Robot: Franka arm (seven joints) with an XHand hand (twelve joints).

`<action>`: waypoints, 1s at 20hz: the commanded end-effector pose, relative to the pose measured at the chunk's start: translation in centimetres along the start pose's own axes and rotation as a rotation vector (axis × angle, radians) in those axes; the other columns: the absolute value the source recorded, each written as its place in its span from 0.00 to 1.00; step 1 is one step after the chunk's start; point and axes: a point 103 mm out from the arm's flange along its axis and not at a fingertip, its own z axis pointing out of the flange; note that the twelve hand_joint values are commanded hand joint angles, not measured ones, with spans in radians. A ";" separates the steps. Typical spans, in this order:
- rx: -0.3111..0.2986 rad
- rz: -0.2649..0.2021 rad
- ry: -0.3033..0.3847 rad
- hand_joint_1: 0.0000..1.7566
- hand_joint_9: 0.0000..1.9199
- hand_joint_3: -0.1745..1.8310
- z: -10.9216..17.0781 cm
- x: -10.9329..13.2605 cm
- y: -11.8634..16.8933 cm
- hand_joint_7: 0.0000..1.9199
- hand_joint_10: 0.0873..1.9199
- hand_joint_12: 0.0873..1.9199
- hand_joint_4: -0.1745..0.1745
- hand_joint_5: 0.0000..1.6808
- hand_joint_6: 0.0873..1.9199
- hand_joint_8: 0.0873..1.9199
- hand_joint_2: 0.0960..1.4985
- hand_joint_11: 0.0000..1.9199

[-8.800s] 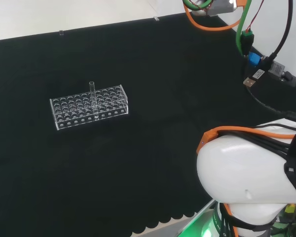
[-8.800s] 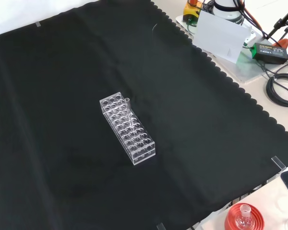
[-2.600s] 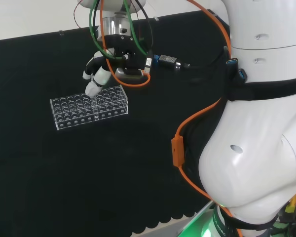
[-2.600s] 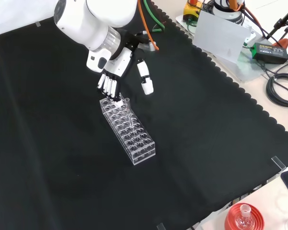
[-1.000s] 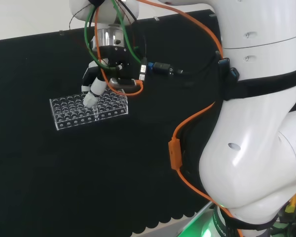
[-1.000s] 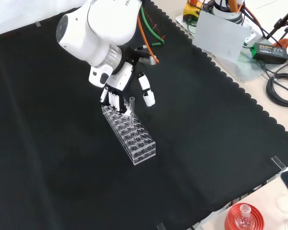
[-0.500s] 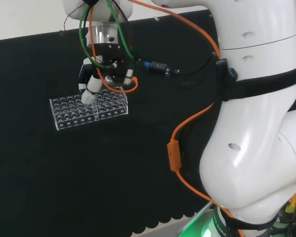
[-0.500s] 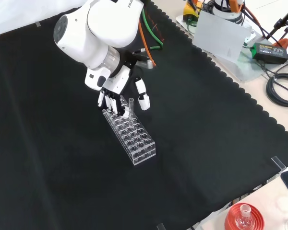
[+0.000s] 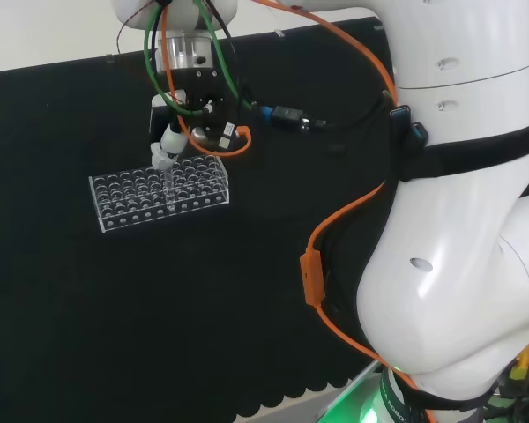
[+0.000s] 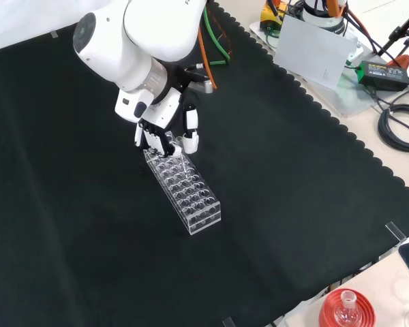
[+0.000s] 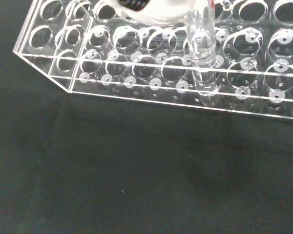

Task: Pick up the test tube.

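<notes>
Black cloth (image 10: pixel 293 191) covers the bench; a clear rack (image 10: pixel 184 187) lies near its middle, well clear of every edge. The test tube (image 11: pixel 201 46) stands upright in a hole about midway along that rack, long axis vertical. My hand (image 10: pixel 165 136) hangs over that part, fingers and thumb (image 10: pixel 190 129) drawn in around the tube's top. Judgement: a straight vertical lift should clear the hole; tilting risks dragging the rack.
</notes>
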 end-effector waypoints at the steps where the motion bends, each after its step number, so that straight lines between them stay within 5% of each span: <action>1: -0.005 0.002 -0.008 0.72 0.51 0.11 -0.2 -0.3 -0.2 0.57 0.31 0.72 0.00 0.62 0.44 0.42 0.68 0.24; 15: -0.051 -0.022 -0.052 0.74 0.60 0.09 -0.8 1.7 0.0 0.65 0.28 0.67 0.00 0.70 0.31 0.30 0.65 0.32; 20: -0.059 -0.021 -0.073 0.80 0.59 0.08 -0.9 2.0 -0.1 0.68 0.26 0.65 0.00 0.69 0.33 0.37 0.65 0.34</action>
